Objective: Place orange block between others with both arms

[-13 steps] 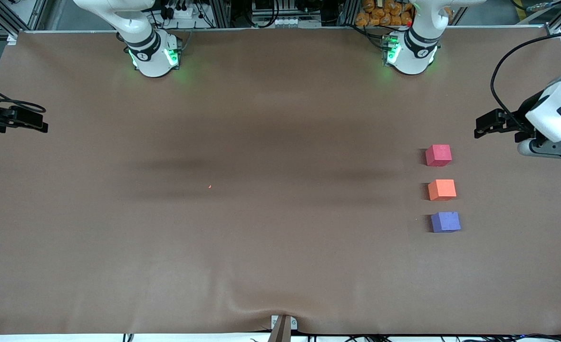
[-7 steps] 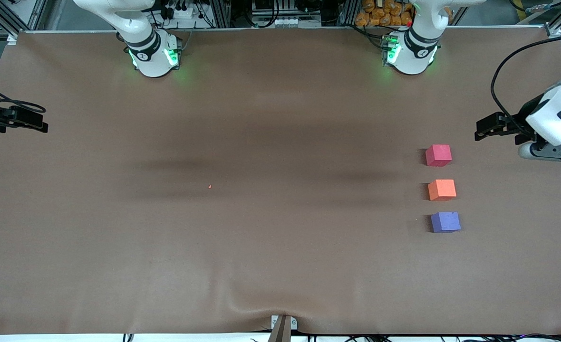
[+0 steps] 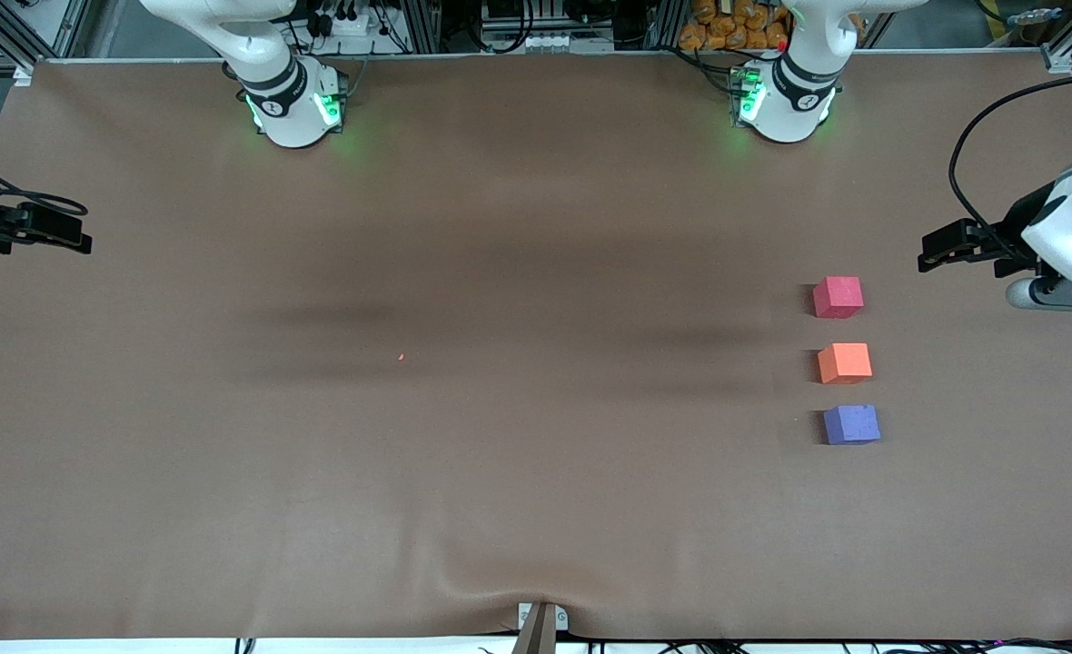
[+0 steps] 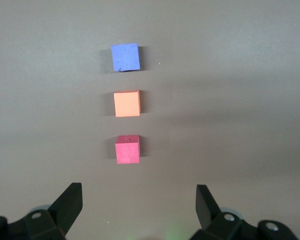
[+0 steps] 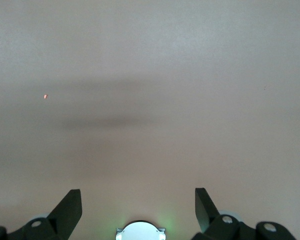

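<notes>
From the front view, three small cubes sit in a row on the brown table point(image 3: 500, 472), toward the left arm's end. The orange block point(image 3: 844, 362) is in the middle. The pinkish-red cube point(image 3: 838, 297) is farther from the camera and the purple-blue cube point(image 3: 851, 424) is nearer. Small gaps show between them, so none of them touch. The left gripper point(image 3: 940, 247) hangs in the air at the table's edge, up and off to the side of the pinkish-red cube. The right gripper point(image 3: 54, 234) waits at the right arm's end of the table, well apart from the cubes.

In the left wrist view, the left gripper's two black fingers point(image 4: 70, 204) are spread wide and hold nothing. All three cubes show on the table below, the pinkish-red one closest to the fingers.

In the right wrist view, the right gripper's fingers point(image 5: 70, 206) are spread wide too and hold nothing. Only bare table, one tiny red speck point(image 5: 45, 96) and part of a white robot base show below
</notes>
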You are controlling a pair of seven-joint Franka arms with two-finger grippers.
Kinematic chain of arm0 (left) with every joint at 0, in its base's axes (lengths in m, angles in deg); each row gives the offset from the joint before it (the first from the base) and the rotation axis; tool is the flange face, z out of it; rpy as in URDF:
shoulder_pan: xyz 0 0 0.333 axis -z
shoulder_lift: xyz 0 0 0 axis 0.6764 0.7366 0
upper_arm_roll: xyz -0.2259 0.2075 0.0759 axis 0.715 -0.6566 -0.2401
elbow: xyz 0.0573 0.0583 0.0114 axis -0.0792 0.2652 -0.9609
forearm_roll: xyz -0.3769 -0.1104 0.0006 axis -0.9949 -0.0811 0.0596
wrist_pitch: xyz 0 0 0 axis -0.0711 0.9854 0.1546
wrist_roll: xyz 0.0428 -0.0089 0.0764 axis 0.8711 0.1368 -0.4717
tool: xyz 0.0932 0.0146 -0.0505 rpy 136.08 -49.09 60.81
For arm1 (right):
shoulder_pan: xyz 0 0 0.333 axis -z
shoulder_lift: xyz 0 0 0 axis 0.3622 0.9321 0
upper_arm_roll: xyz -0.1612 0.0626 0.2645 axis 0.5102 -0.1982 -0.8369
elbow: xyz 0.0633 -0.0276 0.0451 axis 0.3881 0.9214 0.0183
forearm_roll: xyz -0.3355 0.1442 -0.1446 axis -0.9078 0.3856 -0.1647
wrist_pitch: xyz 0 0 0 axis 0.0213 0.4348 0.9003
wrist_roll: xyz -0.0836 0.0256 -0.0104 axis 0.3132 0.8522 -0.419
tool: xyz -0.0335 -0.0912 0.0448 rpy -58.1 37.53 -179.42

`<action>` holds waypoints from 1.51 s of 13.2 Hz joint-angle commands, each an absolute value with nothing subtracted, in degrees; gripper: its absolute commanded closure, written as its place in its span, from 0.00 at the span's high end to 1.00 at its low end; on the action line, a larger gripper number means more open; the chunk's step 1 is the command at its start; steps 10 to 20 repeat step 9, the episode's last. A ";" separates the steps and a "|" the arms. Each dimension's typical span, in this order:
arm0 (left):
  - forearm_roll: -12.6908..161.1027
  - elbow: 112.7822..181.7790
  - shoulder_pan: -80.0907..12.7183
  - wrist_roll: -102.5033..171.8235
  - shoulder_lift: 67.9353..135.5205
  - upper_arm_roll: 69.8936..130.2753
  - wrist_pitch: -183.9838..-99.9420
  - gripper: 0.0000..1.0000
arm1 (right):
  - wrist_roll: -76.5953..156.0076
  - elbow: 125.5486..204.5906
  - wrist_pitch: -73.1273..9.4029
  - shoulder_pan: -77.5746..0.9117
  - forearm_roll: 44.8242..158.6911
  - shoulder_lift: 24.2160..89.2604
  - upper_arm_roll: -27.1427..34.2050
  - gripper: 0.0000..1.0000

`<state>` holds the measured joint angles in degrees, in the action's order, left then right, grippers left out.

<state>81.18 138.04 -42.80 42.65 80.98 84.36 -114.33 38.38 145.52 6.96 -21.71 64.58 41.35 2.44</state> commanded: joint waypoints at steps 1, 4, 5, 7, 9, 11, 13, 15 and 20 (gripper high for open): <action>82.49 137.66 -42.39 40.85 80.85 84.92 -114.45 1.00 | 38.37 145.24 7.21 -20.88 64.12 41.27 1.69 1.00; 83.81 137.66 -41.86 41.99 80.94 85.01 -116.81 1.00 | 38.37 145.24 7.21 -20.79 64.12 41.27 1.69 1.00; 83.99 137.57 -41.77 42.60 80.94 85.01 -117.52 1.00 | 38.37 145.24 7.21 -20.79 64.12 41.27 1.69 1.00; 84.25 136.26 -41.33 42.96 81.81 85.01 -117.70 1.00 | 38.37 145.24 7.21 -20.79 64.12 41.27 1.69 1.00; 84.17 136.16 -41.24 43.04 82.00 85.01 -117.70 1.00 | 38.37 145.24 7.21 -20.79 64.03 41.27 1.69 1.00; 84.17 136.16 -41.24 43.04 82.00 85.01 -117.70 1.00 | 38.37 145.24 7.21 -20.79 64.03 41.27 1.69 1.00; 84.17 136.16 -41.24 43.04 82.00 85.01 -117.70 1.00 | 38.37 145.24 7.21 -20.79 64.03 41.27 1.69 1.00; 84.17 136.16 -41.24 43.04 82.00 85.01 -117.70 1.00 | 38.37 145.24 7.21 -20.79 64.03 41.27 1.69 1.00; 84.17 136.16 -41.24 43.04 82.00 85.01 -117.70 1.00 | 38.37 145.24 7.21 -20.79 64.03 41.27 1.69 1.00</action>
